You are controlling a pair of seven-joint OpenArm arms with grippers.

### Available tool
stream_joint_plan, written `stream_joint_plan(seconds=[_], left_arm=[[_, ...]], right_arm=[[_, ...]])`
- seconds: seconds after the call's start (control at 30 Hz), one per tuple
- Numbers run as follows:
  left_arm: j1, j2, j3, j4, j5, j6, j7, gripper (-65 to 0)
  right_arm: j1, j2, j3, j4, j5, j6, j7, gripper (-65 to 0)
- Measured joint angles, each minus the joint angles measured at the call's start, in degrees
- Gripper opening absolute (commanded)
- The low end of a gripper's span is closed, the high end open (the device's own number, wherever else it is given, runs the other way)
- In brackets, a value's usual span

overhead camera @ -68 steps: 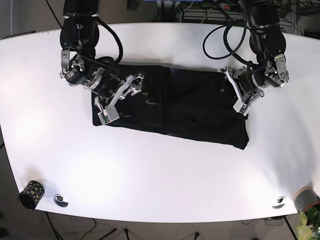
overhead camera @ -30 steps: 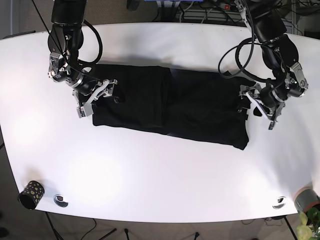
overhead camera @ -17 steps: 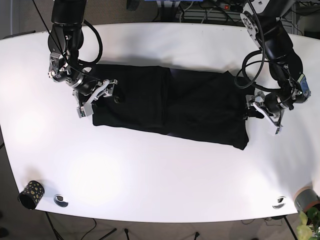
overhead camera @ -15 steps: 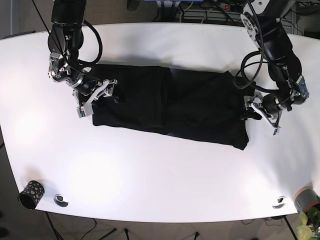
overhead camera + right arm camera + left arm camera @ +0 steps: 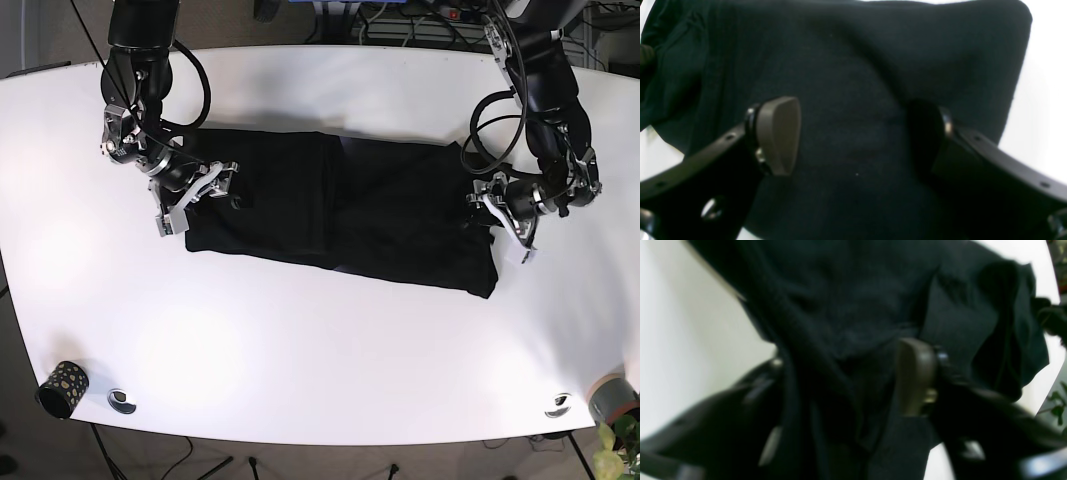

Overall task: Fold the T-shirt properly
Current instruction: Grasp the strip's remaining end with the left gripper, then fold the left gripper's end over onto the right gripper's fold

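While the black T-shirt (image 5: pixel 340 215) lies flat across the middle of the white table (image 5: pixel 320 360), its long axis runs side to side in the base view, tilting slightly down toward that view's right. Each arm sits at one short end.

Left gripper (image 5: pixel 505 222): at the end on the base view's right. In its wrist view fabric bunches over and around one finger pad (image 5: pixel 915 376); the other finger is buried in dark cloth and blur. Cannot tell whether it is pinching the hem or merely pushed into it.

Right gripper (image 5: pixel 853 140): at the opposite end, fingers spread wide, smooth cloth between them, nothing pinched. The edge of the shirt lies just beyond the pads.

Judgement: the coming fold turns on bringing one short end along the long axis toward the other; each arm is nearest its own end, so either could lead.

Containers: small patterned cup (image 5: pixel 62 388) at the near table corner, well apart from the shirt; contents not visible.
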Motion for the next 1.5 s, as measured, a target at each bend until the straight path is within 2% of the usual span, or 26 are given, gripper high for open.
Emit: stream_joint_plan(seconds=[0.03, 0.13, 0.37, 0.5, 0.7, 0.93, 1.5], left_arm=[[0.00, 0.09, 0.46, -0.15, 0.02, 0.00, -0.02, -52.5], [0.00, 0.37, 1.68, -0.28, 0.46, 0.02, 0.24, -59.9], [0.31, 0.42, 6.08, 2.45, 2.21, 0.37, -0.48, -61.1], [1.27, 0.37, 10.29, 8.70, 2.84, 0.50, -0.22, -64.9], [3.23, 0.48, 16.28, 21.38, 2.10, 0.50, -0.39, -64.7], [3.72, 0.59, 29.29, 30.05, 2.75, 0.50, 0.11, -64.7], [1.27, 12.59, 39.50, 29.70, 2.36, 0.48, -0.02, -64.7]], right_arm=[[-0.02, 0.02, 0.00, 0.00, 0.02, 0.02, 0.02, -16.8], [-0.02, 0.00, 0.00, 0.00, 0.02, 0.02, 0.07, -16.8], [0.00, 0.00, 0.00, 0.00, 0.00, 0.02, 0.04, -16.8], [-0.02, 0.00, 0.00, 0.00, -0.02, 0.02, 0.02, -16.8], [-0.02, -0.11, -0.02, 0.37, -0.28, 0.00, -0.13, -16.8], [-0.02, -0.11, -0.04, 0.48, -0.63, 0.02, -0.13, -16.8], [-0.31, -0.13, -0.04, 0.35, -0.61, 0.02, 1.33, -16.8]])
